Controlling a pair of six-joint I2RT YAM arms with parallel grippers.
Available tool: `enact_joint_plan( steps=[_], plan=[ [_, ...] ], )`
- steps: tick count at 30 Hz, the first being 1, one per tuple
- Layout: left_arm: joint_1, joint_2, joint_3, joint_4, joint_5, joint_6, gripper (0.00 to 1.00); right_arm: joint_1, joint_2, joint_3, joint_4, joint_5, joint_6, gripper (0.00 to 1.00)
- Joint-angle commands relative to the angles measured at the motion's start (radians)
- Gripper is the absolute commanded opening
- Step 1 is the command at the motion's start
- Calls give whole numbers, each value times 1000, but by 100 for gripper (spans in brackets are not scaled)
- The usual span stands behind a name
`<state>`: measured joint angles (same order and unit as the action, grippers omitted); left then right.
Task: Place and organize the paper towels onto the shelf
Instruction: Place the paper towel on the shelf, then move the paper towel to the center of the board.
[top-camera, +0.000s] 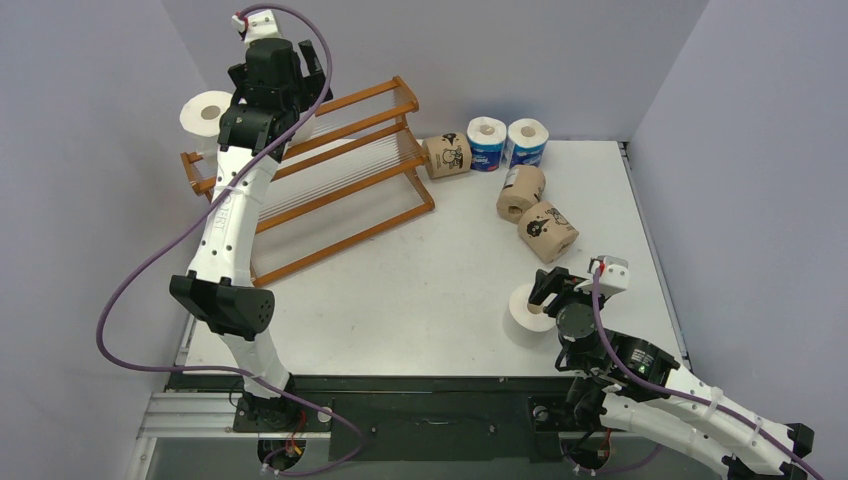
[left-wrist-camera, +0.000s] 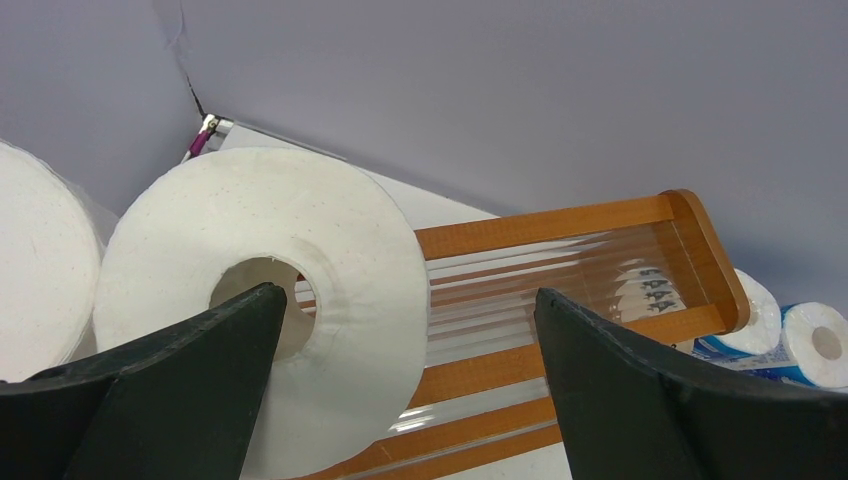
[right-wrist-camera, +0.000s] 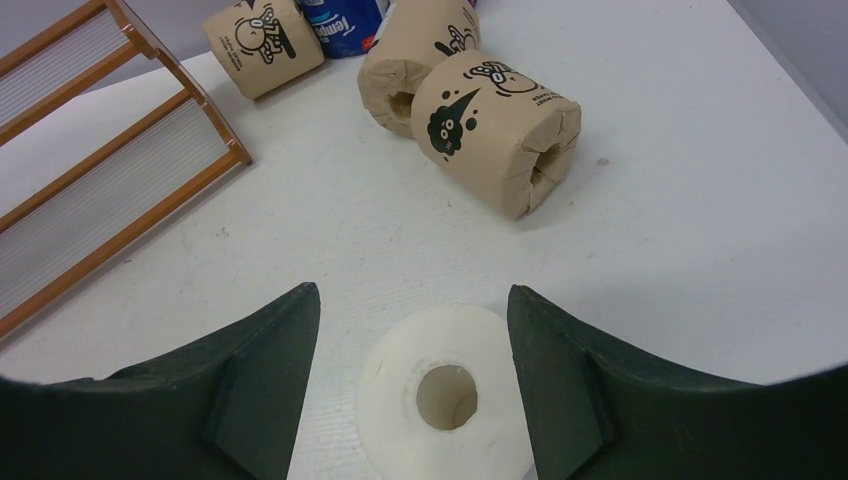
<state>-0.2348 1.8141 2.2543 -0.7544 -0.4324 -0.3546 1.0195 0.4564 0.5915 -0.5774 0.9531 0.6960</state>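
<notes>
White table (top-camera: 400, 290), grey walls. My left gripper (left-wrist-camera: 405, 300) wide open, nothing held, beside white roll (left-wrist-camera: 260, 230) on shelf (left-wrist-camera: 560, 225), upper left. Right gripper (right-wrist-camera: 410, 295) open astride second roll (right-wrist-camera: 445, 400), lower right. Risk: off-centre squeeze tips it.

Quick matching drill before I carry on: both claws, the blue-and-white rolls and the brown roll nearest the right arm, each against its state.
A left claw
B right claw
C blue-and-white rolls
D nearest brown roll

1 lying on its side on the table
2 open, by the shelved white roll
3 upright near the back wall
4 astride the loose white roll

Pairs: A2, B4, C3, D1
</notes>
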Motion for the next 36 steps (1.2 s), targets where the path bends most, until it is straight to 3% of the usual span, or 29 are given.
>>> enact_joint_plan(
  steps=[1, 10, 36],
  plan=[
    [3, -45, 2, 22, 8, -1, 96, -6, 5, 10, 19, 3, 1, 64],
    [2, -28, 46, 23, 18, 5, 100, -6, 0, 8, 15, 2, 6, 64],
    [-48, -59, 54, 50, 22, 13, 96, -6, 2, 6, 11, 8, 14, 64]
  ],
)
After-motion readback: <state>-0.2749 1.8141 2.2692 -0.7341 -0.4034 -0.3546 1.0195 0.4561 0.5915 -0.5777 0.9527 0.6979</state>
